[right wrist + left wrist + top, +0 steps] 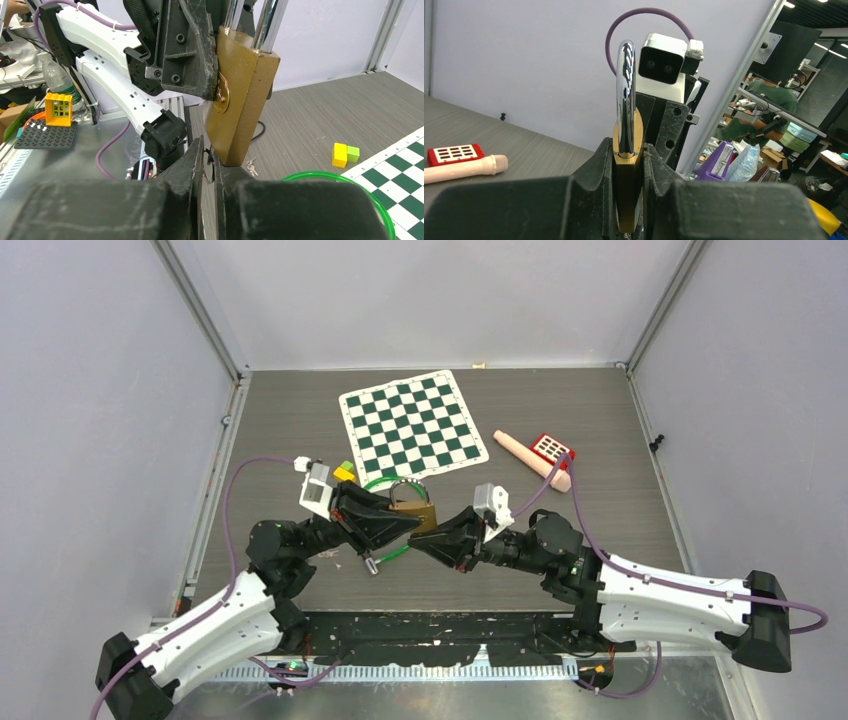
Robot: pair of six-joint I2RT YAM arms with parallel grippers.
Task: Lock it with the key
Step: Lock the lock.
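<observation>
A brass padlock (418, 516) with a chrome shackle (626, 90) is held above the table by my left gripper (408, 526). That gripper is shut on the padlock's body (628, 175), shackle upright in its wrist view. My right gripper (422, 544) meets it from the right, directly under the padlock's bottom edge (235, 150). It is shut on a key whose ring (207, 169) shows between the jaws; the key's blade is hidden. Several spare keys (251, 167) lie on the table below.
A green-and-white chessboard mat (412, 423) lies at the back. A green hoop (345, 177) and yellow and green blocks (345, 154) lie near the grippers. A pink cylinder (532, 460) and a red calculator (551, 447) lie to the right.
</observation>
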